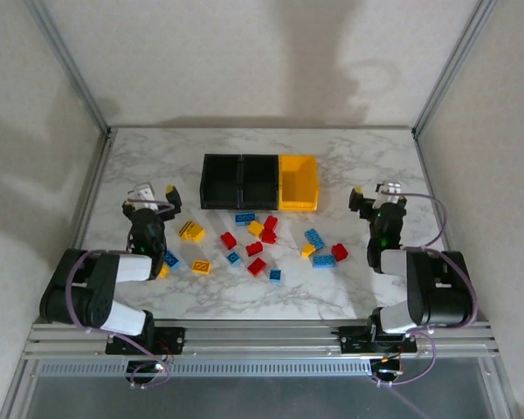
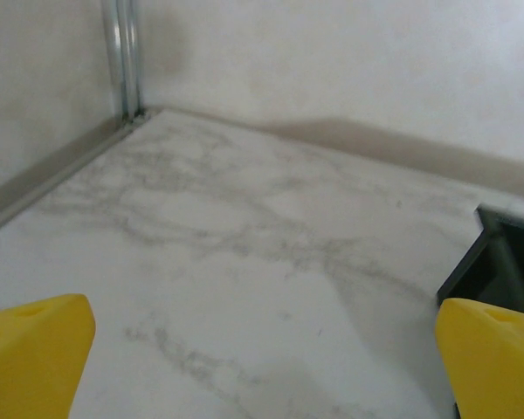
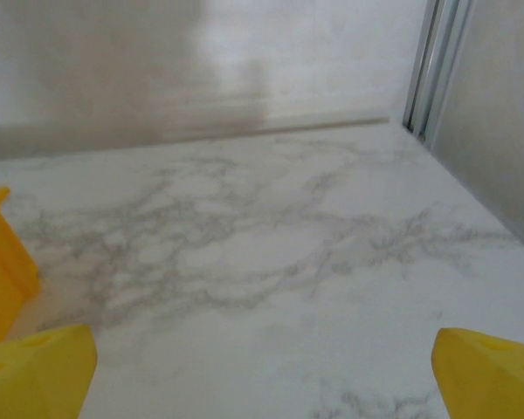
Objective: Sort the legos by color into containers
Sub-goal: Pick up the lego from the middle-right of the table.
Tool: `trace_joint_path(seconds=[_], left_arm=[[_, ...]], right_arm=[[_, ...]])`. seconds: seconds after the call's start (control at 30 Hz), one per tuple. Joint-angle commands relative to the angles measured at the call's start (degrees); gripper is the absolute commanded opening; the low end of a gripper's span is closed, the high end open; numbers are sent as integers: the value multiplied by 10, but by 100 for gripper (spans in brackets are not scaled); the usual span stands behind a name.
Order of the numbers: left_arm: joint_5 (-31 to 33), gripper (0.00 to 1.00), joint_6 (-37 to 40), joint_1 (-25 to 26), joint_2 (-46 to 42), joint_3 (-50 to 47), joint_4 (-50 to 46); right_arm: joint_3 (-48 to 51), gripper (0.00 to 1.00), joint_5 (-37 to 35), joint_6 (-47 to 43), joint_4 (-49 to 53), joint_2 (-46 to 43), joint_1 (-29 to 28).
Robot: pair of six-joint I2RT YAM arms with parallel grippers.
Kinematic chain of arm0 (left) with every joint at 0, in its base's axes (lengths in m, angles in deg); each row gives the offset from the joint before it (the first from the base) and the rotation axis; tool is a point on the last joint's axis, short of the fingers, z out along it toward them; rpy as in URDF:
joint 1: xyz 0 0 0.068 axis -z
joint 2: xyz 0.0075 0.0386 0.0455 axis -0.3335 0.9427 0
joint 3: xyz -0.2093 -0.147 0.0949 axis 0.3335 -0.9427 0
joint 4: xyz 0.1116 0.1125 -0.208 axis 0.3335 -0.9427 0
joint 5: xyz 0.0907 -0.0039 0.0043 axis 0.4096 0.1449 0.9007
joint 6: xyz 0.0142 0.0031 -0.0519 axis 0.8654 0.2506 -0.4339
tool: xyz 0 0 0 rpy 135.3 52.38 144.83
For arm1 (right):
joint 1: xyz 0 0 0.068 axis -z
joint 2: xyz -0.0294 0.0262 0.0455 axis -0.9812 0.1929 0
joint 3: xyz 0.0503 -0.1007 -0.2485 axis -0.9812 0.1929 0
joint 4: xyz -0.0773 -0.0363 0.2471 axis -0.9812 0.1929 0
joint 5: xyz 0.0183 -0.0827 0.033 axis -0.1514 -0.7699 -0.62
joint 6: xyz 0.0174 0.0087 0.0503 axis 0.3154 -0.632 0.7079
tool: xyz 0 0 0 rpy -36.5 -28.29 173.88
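Studded plastic legos (image 1: 255,249) scattered on veined marble table (image 1: 157,161); left gripper (image 2: 264,316), right gripper (image 3: 264,340) spread wide, empty; fingertips (image 2: 35,349) cropped.

A black container (image 2: 499,266) is cut off at 4 o'clock of the left wrist view, the yellow-orange container (image 3: 2,262) at 9 o'clock of the right wrist view. From above, the left arm (image 1: 127,266) partly hides a blue lego (image 1: 170,258) and a yellow lego (image 1: 163,271) at 8 o'clock on the table (image 1: 332,297).
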Motion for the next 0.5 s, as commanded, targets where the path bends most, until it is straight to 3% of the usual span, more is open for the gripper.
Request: trace_joint_path(seconds=[0.0, 0.13, 0.2, 0.23, 0.33, 0.47], left_arm=[[17, 99, -3, 0, -58, 16, -71], [39, 99, -92, -6, -123, 86, -212], [26, 100, -195, -20, -136, 151, -346], [-22, 99, -213, -31, -133, 175, -381], [-129, 100, -262, -37, -128, 205, -430], [-219, 100, -300, -13, -150, 188, -457]], right_arm=[[-34, 99, -5, 27, 64, -67, 1], [-77, 99, 43, 81, 142, -141, 3], [-115, 99, 33, 191, 241, -171, 7], [-136, 99, 32, 235, 291, -172, 10], [-201, 99, 162, 215, 387, -141, 15], [-180, 99, 253, 280, 397, -180, 15]])
